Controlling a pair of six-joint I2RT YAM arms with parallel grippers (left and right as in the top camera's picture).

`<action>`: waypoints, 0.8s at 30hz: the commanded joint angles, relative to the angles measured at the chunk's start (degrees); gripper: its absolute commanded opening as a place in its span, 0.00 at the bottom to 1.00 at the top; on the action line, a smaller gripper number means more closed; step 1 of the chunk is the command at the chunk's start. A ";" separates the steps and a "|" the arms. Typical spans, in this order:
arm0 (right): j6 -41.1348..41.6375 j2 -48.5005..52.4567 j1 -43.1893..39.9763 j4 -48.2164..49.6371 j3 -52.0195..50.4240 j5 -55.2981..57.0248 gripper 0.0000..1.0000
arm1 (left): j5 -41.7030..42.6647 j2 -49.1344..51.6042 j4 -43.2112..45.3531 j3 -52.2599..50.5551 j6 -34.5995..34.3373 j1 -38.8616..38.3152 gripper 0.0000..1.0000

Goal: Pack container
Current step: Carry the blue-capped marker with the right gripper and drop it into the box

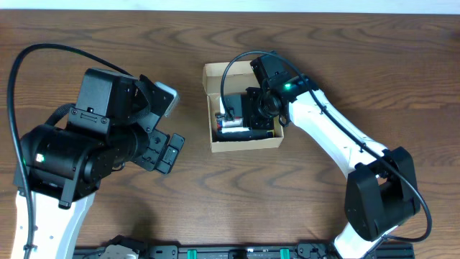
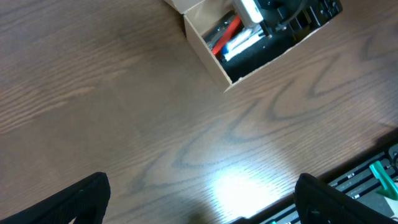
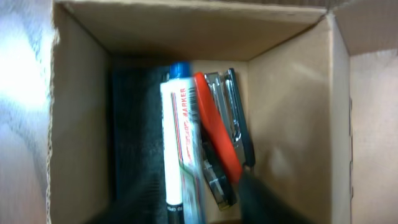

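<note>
The container (image 1: 244, 146) is a tan cardboard box at the table's middle, its flap lid (image 1: 215, 74) folded back. My right gripper (image 1: 248, 115) reaches down into it. In the right wrist view the box walls (image 3: 81, 124) enclose a white marker (image 3: 180, 143) with a blue cap, a red and black stapler (image 3: 217, 137) and a dark block (image 3: 134, 124). The right gripper (image 3: 193, 205) is open, with blurred fingers either side of the marker and a gap on the stapler side. My left gripper (image 1: 172, 126) hangs wide open and empty left of the box, over bare wood (image 2: 202, 186).
A black rail (image 1: 237, 252) with green clips runs along the table's front edge, and also shows in the left wrist view (image 2: 373, 174). The box (image 2: 208, 59) sits at that view's top, with the right arm (image 2: 292, 15) over it. Brown wood table all around.
</note>
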 commanded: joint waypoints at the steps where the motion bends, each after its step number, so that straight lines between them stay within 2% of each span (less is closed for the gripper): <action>1: 2.99 -0.24 0.76 -0.02 -0.24 0.13 0.81 | -1.16 -0.02 -0.20 -0.13 -0.20 0.09 0.95; 3: 5.77 -1.25 0.76 -0.07 -0.13 0.13 0.84 | -2.67 -0.02 -0.22 -0.13 -0.22 0.09 0.95; 5: 8.04 -2.97 0.76 -0.07 0.00 0.11 0.83 | -3.13 -0.02 -0.22 -0.13 -0.22 0.09 0.95; 12: 13.38 -14.08 0.22 0.17 0.13 0.11 0.65 | -3.10 -0.02 -0.22 -0.13 -0.24 0.09 0.95; 13: 14.32 -15.67 -0.04 0.42 0.13 0.11 0.52 | -3.10 -0.02 -0.20 -0.13 -0.22 0.09 0.95; 14: 15.52 -17.40 -0.39 0.66 0.13 0.11 0.33 | -3.15 -0.02 -0.20 -0.13 -0.22 0.09 0.95; 15: 16.74 -18.80 -0.79 0.83 0.13 0.11 0.19 | -3.21 -0.02 -0.20 -0.13 -0.22 0.09 0.95; 16: 18.08 -20.00 -1.27 0.90 0.13 0.09 0.08 | -3.32 -0.02 -0.22 -0.13 -0.22 0.09 0.95; 17: 19.87 -21.24 -1.86 0.98 0.13 0.13 0.01 | -3.30 -0.02 -0.15 -0.13 -0.22 0.09 0.95; 24: 37.35 -21.62 -9.70 1.01 0.09 0.04 0.01 | -3.50 0.00 1.86 -0.13 -0.20 0.09 0.95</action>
